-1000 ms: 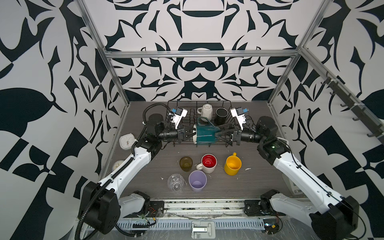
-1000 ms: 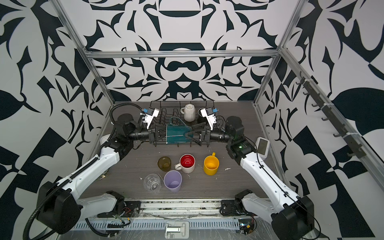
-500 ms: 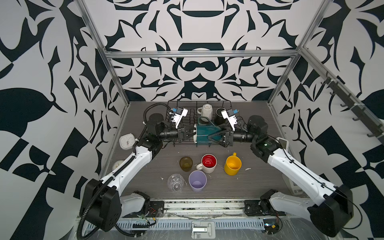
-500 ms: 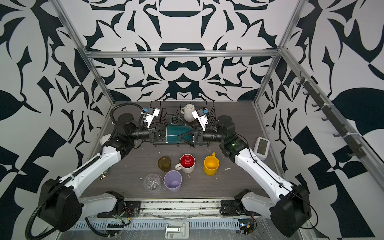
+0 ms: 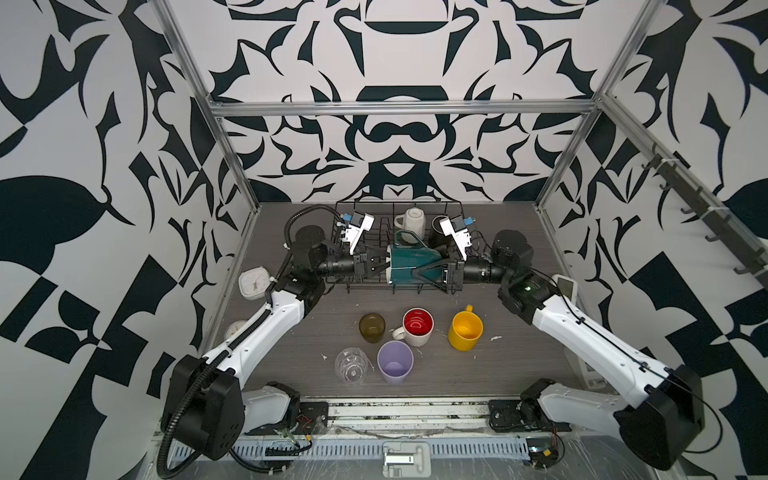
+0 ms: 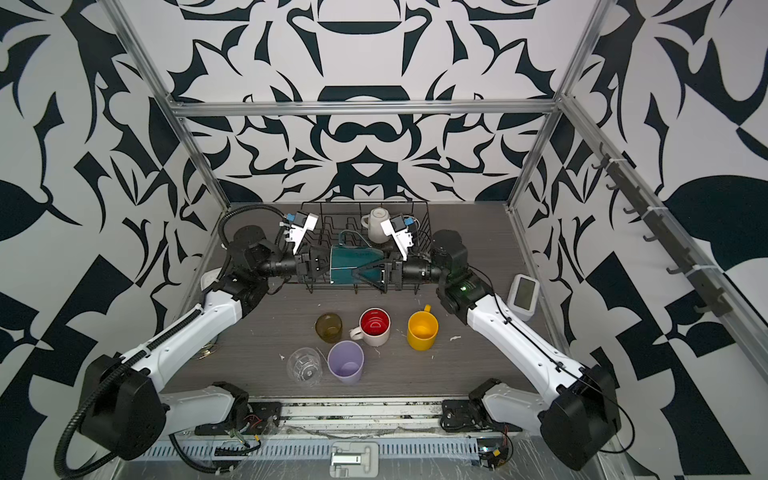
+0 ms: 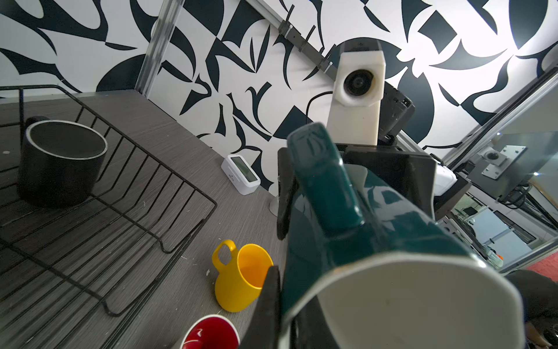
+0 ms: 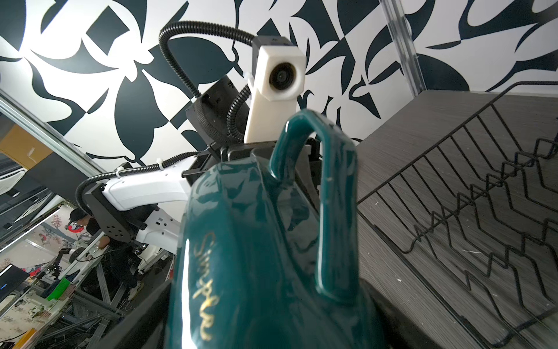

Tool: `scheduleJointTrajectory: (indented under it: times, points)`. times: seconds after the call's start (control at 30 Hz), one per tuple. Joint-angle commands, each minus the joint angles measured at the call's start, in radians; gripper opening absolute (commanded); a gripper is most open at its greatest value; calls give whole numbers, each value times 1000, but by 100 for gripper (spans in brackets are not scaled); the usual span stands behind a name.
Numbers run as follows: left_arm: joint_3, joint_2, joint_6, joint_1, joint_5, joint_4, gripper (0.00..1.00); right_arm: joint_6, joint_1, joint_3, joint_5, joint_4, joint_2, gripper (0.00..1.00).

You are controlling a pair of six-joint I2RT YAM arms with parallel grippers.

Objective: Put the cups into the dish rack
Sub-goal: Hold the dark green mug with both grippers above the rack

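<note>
Since the frame a second ago, my right gripper (image 5: 417,271) has slid leftward toward mid-frame, and its fingers now reach farther along the body of the teal mug (image 5: 405,264). The left gripper (image 5: 379,266) and the mug itself have kept their place.

Centre of both top views: the teal mug lies on its side in the air over the near edge of the dish rack (image 5: 380,236). Its cream-lined mouth faces the left of frame and its handle points toward the top of frame.

Left claw: pinched tight on the mug's rim (one finger (image 7: 267,305) shows outside the wall in the left wrist view; its partner is hidden).

Right claw: spread wide, with one finger on each side of the mug's base end. I cannot tell whether its pads press the glaze.

Inside the rack, above the teal mug in frame: the white mug (image 5: 412,222) and, to its right, the black mug (image 7: 60,163), which stands mouth up in the left wrist view.

Lower centre, on the table (image 5: 523,365), well apart from the rack: amber glass (image 5: 372,327), red-inside white mug (image 5: 417,326) and yellow mug (image 5: 465,330) in a row from left to right. The clear glass (image 5: 352,365) and lilac tumbler (image 5: 395,368) stand side by side just below them.
</note>
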Motion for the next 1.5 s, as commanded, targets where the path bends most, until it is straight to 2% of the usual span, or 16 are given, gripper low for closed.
scheduleJointTrajectory:
  times: [0.0, 0.27, 0.47, 0.57, 0.67, 0.93, 1.03, 1.1, 1.13, 1.47]
  points:
    - [54, -3, -52, -1, 62, 122, 0, 39, 8, 36, -22, 103, 8, 92]
    - [54, 4, -72, -2, 84, 138, 0, 62, 10, 44, -54, 138, 29, 90]
    - [57, 13, -93, -1, 92, 163, 0, 65, 14, 49, -61, 141, 40, 84]
    - [58, 13, -103, -2, 95, 175, 0, 70, 17, 56, -74, 139, 50, 73]
    - [59, 13, -115, -2, 97, 190, 0, 74, 19, 59, -85, 138, 57, 68]
    - [61, 48, -131, -1, 98, 200, 0, 76, 25, 74, -85, 134, 64, 35]
    - [60, 49, -135, -2, 97, 202, 0, 76, 27, 79, -83, 132, 68, 20]
    - [61, 51, -138, -2, 97, 203, 0, 74, 27, 82, -79, 129, 71, 4]
    - [61, 50, -140, -2, 97, 205, 0, 74, 26, 81, -76, 130, 72, 0]
    - [65, 52, -146, 2, 83, 190, 0, 57, 27, 87, -21, 129, 49, 0]
